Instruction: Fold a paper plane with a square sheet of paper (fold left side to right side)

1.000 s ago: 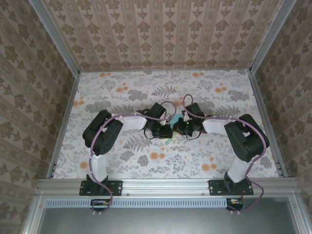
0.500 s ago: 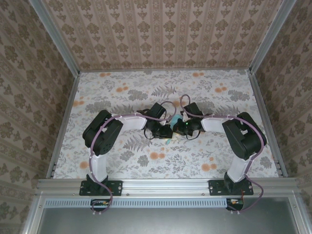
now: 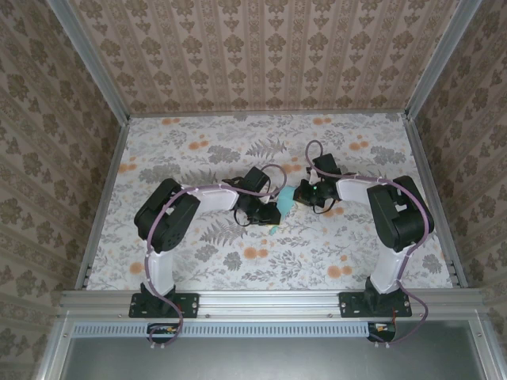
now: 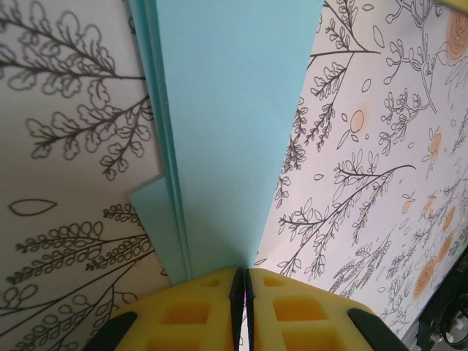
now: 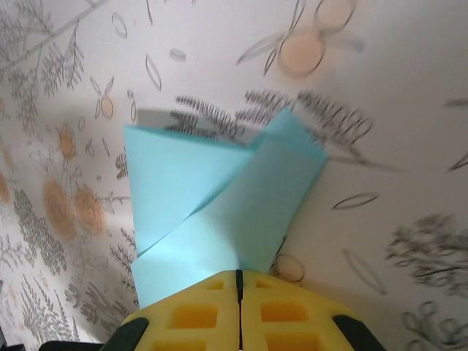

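Turquoise sheet of paper (image 4: 227,110), part-folded in layers, lying on table (image 3: 198,150) centre, between both wrists. I'm seeing left gripper (image 4: 243,272) pinching its near end, long axis running straight away from fingertips. Right gripper (image 5: 239,274) sitting fully closed at opposite flap; gripping or only pressing, I can't tell. I'm judging left arm nearer for creasing.

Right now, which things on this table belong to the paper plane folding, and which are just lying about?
For the job: folded turquoise paper; left gripper, shut on it; right gripper, shut, tips at the paper.
Just surroundings: floral table cover; patterned walls; metal frame.
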Motion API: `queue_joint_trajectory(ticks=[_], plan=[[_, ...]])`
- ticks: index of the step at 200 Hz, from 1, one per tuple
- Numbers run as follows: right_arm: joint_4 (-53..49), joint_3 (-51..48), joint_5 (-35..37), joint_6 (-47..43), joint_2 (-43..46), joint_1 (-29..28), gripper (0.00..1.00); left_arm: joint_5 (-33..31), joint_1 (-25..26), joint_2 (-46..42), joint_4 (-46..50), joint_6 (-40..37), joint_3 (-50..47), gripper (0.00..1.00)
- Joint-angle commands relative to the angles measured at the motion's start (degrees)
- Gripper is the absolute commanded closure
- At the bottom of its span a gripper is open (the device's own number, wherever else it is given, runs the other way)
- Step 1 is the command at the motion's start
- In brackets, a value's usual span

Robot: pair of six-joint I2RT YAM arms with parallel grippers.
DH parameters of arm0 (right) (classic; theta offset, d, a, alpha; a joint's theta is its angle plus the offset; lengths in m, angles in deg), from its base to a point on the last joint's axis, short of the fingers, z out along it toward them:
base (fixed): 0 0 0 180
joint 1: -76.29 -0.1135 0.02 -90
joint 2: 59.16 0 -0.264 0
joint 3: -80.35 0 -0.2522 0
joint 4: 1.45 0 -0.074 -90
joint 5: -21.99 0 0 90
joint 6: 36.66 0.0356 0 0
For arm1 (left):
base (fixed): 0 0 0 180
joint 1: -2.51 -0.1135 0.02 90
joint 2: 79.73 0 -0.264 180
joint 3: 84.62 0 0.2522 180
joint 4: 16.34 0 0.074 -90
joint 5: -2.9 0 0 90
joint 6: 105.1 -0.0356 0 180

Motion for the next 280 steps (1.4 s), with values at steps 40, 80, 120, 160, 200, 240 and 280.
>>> queue_joint_trajectory(ticks=[40,80,120,160,200,240,280], plan=[[-1.51,0.72,-0.46,0.44,5.54,-2.43,0.92,-2.9,1.11,3.42,7.81,-0.2,-1.9,0.85],[2.84,0.12,-1.35,3.9,1.16,-5.72,0.92,-2.73,1.04,3.28,7.7,-0.38,-1.67,0.85],[0.93,0.53,0.64,4.37,-2.65,-5.93,0.92,-2.37,1.14,2.23,7.69,-0.44,-0.72,0.85],[-0.44,0.0,1.21,4.88,-4.58,-5.49,0.92,-2.61,1.04,-0.67,10.43,-1.76,1.84,0.83],[-0.11,-0.58,0.46,4.99,-5.25,-5.48,0.92,-0.55,0.51,-5.82,9.77,-2.16,2.17,0.79],[-0.99,-0.17,0.63,4.38,-5.18,-5.48,0.92,6.89,0.2,-6.27,4.53,0.71,-0.51,0.79],[-1.47,-0.1,0.68,3.96,-5.15,-5.48,0.92,7.95,0.18,-3.76,2.67,1.54,-1.65,0.79]])
